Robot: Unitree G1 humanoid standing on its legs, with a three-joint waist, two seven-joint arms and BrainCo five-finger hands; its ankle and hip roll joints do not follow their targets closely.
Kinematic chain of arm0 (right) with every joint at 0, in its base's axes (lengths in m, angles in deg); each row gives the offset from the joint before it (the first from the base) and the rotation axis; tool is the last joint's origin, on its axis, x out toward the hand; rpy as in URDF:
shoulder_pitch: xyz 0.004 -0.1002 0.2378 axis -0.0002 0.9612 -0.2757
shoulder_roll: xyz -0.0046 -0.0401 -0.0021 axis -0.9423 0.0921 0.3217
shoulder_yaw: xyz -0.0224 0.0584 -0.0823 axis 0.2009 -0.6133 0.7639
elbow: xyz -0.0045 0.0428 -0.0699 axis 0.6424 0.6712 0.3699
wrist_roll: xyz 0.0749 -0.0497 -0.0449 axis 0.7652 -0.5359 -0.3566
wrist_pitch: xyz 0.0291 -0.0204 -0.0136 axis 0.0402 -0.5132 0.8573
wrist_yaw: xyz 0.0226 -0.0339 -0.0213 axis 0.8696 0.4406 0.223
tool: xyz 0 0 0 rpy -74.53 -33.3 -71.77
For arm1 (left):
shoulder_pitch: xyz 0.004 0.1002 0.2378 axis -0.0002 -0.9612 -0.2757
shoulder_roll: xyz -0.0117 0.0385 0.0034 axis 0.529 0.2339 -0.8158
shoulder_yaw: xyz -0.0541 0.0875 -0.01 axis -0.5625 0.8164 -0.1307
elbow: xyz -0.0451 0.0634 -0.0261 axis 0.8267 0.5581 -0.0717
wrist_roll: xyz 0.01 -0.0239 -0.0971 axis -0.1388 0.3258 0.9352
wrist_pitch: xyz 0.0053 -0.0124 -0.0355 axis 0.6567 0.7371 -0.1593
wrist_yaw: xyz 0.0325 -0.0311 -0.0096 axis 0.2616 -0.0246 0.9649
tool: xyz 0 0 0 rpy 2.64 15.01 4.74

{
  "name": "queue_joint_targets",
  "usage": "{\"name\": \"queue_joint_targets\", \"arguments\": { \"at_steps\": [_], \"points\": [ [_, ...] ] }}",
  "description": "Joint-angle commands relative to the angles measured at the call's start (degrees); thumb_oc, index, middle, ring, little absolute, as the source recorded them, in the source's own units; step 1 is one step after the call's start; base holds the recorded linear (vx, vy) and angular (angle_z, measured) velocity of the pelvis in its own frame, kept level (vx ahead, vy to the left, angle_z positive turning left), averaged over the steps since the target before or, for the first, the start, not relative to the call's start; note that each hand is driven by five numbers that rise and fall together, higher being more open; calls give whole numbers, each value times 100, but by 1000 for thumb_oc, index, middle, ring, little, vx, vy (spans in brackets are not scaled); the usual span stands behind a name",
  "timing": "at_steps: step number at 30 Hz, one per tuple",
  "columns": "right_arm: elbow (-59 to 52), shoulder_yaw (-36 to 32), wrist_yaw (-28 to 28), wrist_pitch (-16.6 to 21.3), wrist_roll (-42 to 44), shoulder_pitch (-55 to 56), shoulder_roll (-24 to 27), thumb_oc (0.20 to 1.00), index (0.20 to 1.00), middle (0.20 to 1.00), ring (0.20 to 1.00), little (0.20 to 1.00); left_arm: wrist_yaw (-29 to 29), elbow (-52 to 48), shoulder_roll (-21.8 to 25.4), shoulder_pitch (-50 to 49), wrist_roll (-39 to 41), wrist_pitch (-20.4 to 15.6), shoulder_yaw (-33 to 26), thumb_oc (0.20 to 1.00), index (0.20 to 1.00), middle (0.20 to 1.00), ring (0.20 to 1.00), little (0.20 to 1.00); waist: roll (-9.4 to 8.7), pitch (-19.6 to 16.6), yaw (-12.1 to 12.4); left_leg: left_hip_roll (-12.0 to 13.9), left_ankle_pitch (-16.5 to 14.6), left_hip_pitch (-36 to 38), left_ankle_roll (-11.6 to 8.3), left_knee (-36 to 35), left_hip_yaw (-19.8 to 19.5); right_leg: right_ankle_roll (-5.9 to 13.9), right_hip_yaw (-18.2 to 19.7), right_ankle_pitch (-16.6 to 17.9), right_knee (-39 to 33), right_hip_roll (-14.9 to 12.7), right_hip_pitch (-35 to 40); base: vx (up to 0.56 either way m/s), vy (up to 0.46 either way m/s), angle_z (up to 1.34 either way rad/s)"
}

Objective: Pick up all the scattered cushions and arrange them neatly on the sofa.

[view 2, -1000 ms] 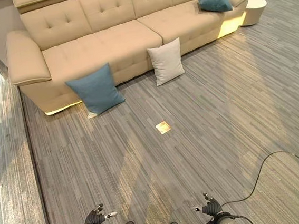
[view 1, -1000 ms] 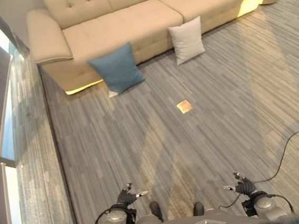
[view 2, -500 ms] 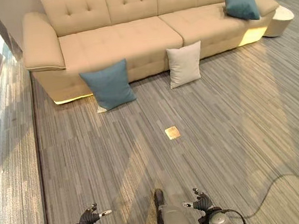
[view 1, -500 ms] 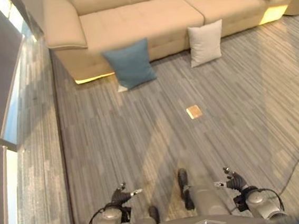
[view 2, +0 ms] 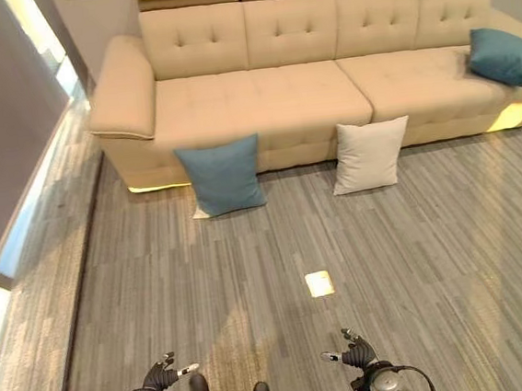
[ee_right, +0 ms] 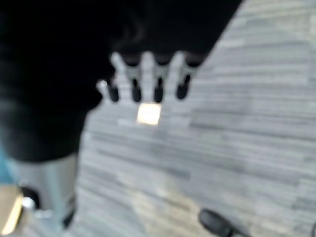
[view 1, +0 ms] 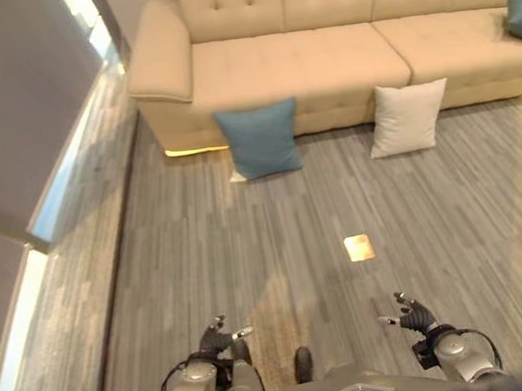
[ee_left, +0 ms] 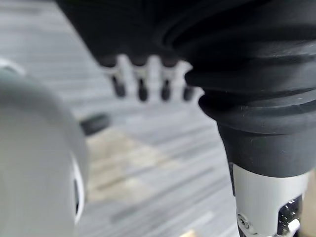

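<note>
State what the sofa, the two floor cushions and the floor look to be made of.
Sofa: beige upholstery, matte, button-tufted; fabric or faux leather, unclear. Blue cushion and white cushion: soft woven-looking fabric, no sheen. Floor: grey striped planks or carpet tile, matte, with a small brass-coloured plate.

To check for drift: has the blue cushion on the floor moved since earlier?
No. The blue floor cushion leans on the sofa front as before; the camera moved.

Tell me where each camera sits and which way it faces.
Left eye view: head, looking down at sofa, blue cushion, white cushion; left hand and right hand low.
Right eye view: same scene, slightly offset.
Left wrist view: along open fingers at floor.
Right wrist view: likewise; shares floor plate with eye views.
</note>
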Motion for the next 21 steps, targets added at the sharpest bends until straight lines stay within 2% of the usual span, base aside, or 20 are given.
{"name": "queue_joint_targets", "arguments": {
  "at_steps": [1, 3, 4, 5, 6, 7, 8, 10, 11, 13, 14, 16, 17, 18, 21],
  "points": [
    [-319, -126, -40, 74, 185, 141, 179, 1000, 1000, 1000, 1000, 1000, 110, -140, 71, 102, 56, -99, -74, 1000, 1000, 1000, 1000, 1000, 126, 11, 2, -94, -140, 174, 206, 377, 3, 635, 43, -411, 368, -658, 290, 368, 142, -28],
    [-273, -114, -24, 77, 148, 169, 155, 1000, 1000, 1000, 1000, 1000, 112, -119, 69, 55, 52, -95, -97, 1000, 1000, 1000, 1000, 1000, 119, -42, 18, -183, -195, 211, 250, 424, -40, 675, 84, -427, 457, -710, 314, 327, 148, -35],
    [-224, -88, 10, 79, 109, 152, 84, 1000, 1000, 1000, 1000, 1000, 96, -14, 57, 8, 57, -100, -137, 1000, 1000, 1000, 1000, 1000, 71, -79, 69, -353, -357, 330, 374, 460, -35, 801, 135, -315, 824, -862, 284, 382, 186, -39],
    [-223, -88, 10, 79, 109, 151, 85, 1000, 1000, 1000, 1000, 1000, 96, -14, 56, 10, 57, -100, -137, 1000, 1000, 1000, 1000, 1000, 78, -91, 75, -343, -350, 314, 372, 458, -30, 798, 143, -305, 822, -853, 265, 358, 204, -34],
    [-233, -69, 27, 102, 107, 140, 65, 1000, 1000, 1000, 1000, 1000, 85, -4, 59, 8, 55, -98, -133, 1000, 1000, 1000, 1000, 1000, 38, -113, 102, -450, -428, 391, 449, 468, 26, 925, 163, -86, 1136, -946, 211, 297, 202, -29],
    [-298, -62, 47, 87, 97, 126, 36, 1000, 1000, 1000, 1000, 1000, 60, -48, 106, -4, -7, -73, -112, 1000, 1000, 1000, 1000, 1000, 44, -60, 91, -568, -586, 600, 594, 433, 26, 1059, 266, 292, 2013, -1051, -112, 386, 267, -16],
    [-371, -47, 56, 102, 81, 109, 44, 1000, 1000, 1000, 1000, 1000, 60, -68, 141, -4, -49, -72, -103, 1000, 1000, 1000, 1000, 1000, 61, 8, 53, -627, -681, 779, 675, 395, 19, 1142, 283, 526, 2482, -1116, -312, 346, 241, -9],
    [-516, -56, 43, 103, 74, 72, 48, 1000, 1000, 1000, 1000, 1000, 86, -80, 192, 6, -87, -66, -96, 1000, 1000, 1000, 1000, 1000, 148, 64, 28, -654, -827, 993, 792, 376, -7, 1183, 205, 845, 3134, -1179, -708, 323, 165, 11],
    [-620, -38, 49, 115, 56, 53, 78, 1000, 1000, 1000, 1000, 1000, 88, -104, 221, 23, -20, -69, -140, 1000, 1000, 1000, 1000, 1000, 245, 137, -48, -680, -889, 1313, 818, 253, -128, 1086, 105, 716, 3362, -1133, -1134, 420, 127, 28],
    [-669, -36, 59, 118, 66, 55, 110, 1000, 1000, 1000, 1000, 1000, 74, -78, 229, 28, -19, -80, -163, 1000, 1000, 1000, 1000, 1000, 307, 133, -138, -698, -918, 1534, 774, 137, -226, 1026, -49, 545, 2899, -1037, -1424, 353, 47, 12],
    [-670, -35, 59, 118, 66, 57, 112, 1000, 1000, 1000, 1000, 1000, 74, -77, 226, 27, -19, -81, -164, 1000, 1000, 1000, 1000, 1000, 308, 153, -157, -700, -923, 1565, 772, 127, -245, 1027, -67, 526, 2903, -1043, -1391, 265, -14, 14],
    [-738, -3, 68, 128, 46, 32, 166, 1000, 1000, 1000, 1000, 1000, 68, -28, 226, 46, -95, -83, -135, 1000, 1000, 1000, 1000, 1000, 308, 171, -276, -776, -1008, 1813, 722, 71, -374, 979, -276, 463, 2079, -976, -1614, 404, -61, 42],
    [-787, 7, 70, 125, 37, -7, 206, 1000, 1000, 1000, 1000, 1000, 70, -5, 214, 119, -117, -104, -127, 1000, 1000, 1000, 1000, 1000, 298, 217, -427, -844, -1110, 2060, 669, 64, -526, 1002, -296, 567, 1165, -868, -1807, 516, -103, 27],
    [-822, -7, 74, 118, 24, -27, 227, 1000, 1000, 1000, 1000, 1000, 53, 13, 213, 167, -123, -109, -143, 1000, 1000, 1000, 1000, 1000, 283, 216, -469, -871, -1150, 2130, 639, 58, -583, 1045, -285, 622, 895, -858, -1912, 392, -83, 23],
    [-904, -20, 94, 106, -23, -37, 262, 1000, 1000, 1000, 1000, 1000, 56, 40, 197, 214, -144, -133, -163, 1000, 1000, 1000, 1000, 1000, 323, 240, -587, -879, -1278, 2314, 592, 132, -687, 1099, -264, 733, 675, -809, -2073, 287, -62, 47]
  ]
}}
